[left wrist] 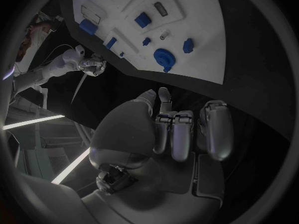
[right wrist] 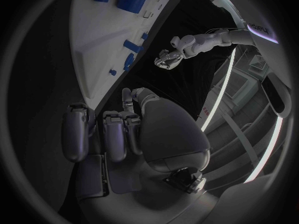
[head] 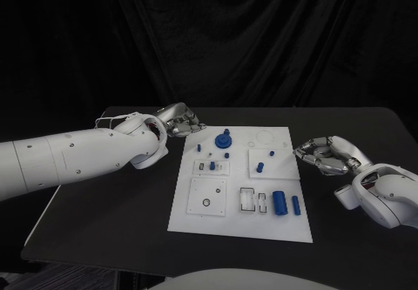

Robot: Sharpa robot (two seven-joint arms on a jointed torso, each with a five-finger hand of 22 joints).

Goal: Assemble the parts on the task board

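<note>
The white rectangular task board (head: 240,226) lies flat in the middle of the black table (head: 96,223), its long side running away from the robot. On its far part stands a round blue disc-shaped part with a knob on top (head: 223,141), with several small blue pegs (head: 226,155) dotted near it. Nearer the robot, a large blue cylinder (head: 279,202) lies on its side next to a thinner blue rod (head: 296,205), just beside a pair of narrow rectangular slots (head: 248,199). A raised square plate with a small ring-shaped hole (head: 207,203) sits on the board's near left part. The silver left hand (head: 180,121) hovers over the table just off the board's far left corner; the left wrist view shows its fingers (left wrist: 181,134) curled in against the palm with nothing in them. The silver right hand (head: 323,154) hangs just beside the board's right edge, its fingers (right wrist: 114,139) likewise folded in and holding nothing. No writing can be read on the board or the parts.
</note>
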